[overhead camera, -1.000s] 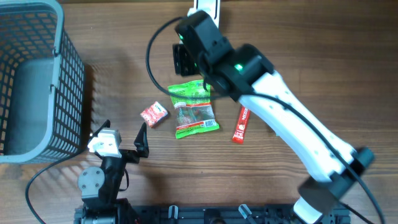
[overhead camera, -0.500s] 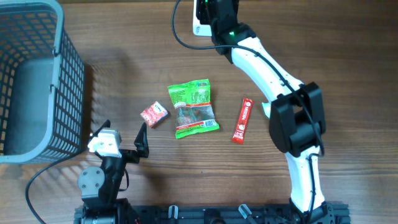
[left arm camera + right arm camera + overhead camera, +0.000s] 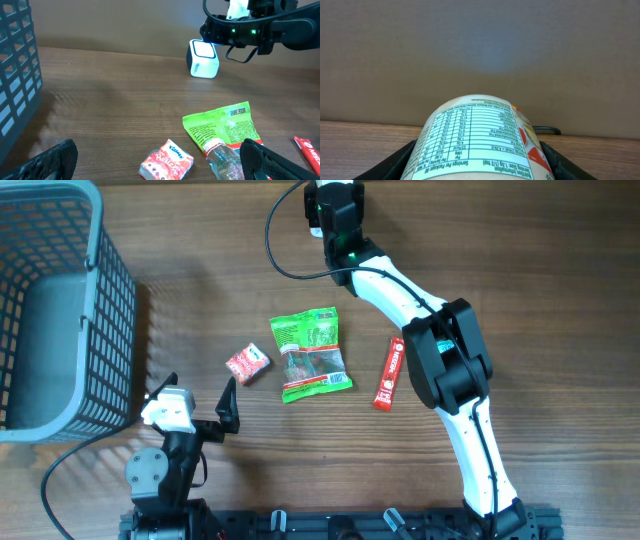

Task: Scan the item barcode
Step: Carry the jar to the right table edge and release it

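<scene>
My right gripper (image 3: 481, 167) is shut on the item, a round container (image 3: 480, 137) whose nutrition-table label faces the wrist camera. The fingers (image 3: 559, 161) press on both its sides. No barcode shows on this face. Overhead, the right gripper (image 3: 335, 208) reaches to the table's far edge. From the left wrist it hangs just above and right of the white cube scanner (image 3: 203, 65). The left gripper (image 3: 196, 408) rests open near the front left, nothing between its fingers (image 3: 265, 160).
A green snack bag (image 3: 312, 352), a red-and-white Kleenex pack (image 3: 248, 364) and a red stick sachet (image 3: 389, 374) lie mid-table. A grey mesh basket (image 3: 105, 300) stands at the left. A black cable (image 3: 275, 240) curves beside the right arm.
The right arm has swung from over the green bag to the far edge by the scanner, carrying the container. The left arm has not moved.
</scene>
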Controlling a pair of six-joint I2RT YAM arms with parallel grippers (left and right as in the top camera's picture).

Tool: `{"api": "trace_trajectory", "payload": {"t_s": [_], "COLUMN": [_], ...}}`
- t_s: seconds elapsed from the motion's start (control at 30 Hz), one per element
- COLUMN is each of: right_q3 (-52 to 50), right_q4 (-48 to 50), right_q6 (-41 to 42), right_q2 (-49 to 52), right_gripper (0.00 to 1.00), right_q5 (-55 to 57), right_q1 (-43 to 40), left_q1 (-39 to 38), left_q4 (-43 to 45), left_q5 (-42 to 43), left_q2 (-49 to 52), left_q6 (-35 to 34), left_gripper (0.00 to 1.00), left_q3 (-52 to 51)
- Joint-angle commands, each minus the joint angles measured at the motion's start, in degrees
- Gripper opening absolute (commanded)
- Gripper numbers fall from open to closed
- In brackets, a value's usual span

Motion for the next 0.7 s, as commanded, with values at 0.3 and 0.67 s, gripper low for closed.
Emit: {"api": "trace_trajectory", "payload": {"t_s": [0.3,0.67], "right_q3": [0.94,0.46], "right_q4": [-43.12,-71.67], "right_q6": [12.98,35.34], "right_q2": [-20.17,-21.05], "right_gripper": [0.63,0.64], "right_q5": [16.87,-11.28], "right_q1": [-7.63,-47.12], "left_q1": [0.31,0.31], "left_q4": [0.22,0.22], "left_q5": [0.48,0.50], "left_q2": [-0.13,-0.13], "left_q6": [-0.57,-0.57], "left_gripper": [1.00,1.00], "left_q3": [-0.42,-0.42]}}
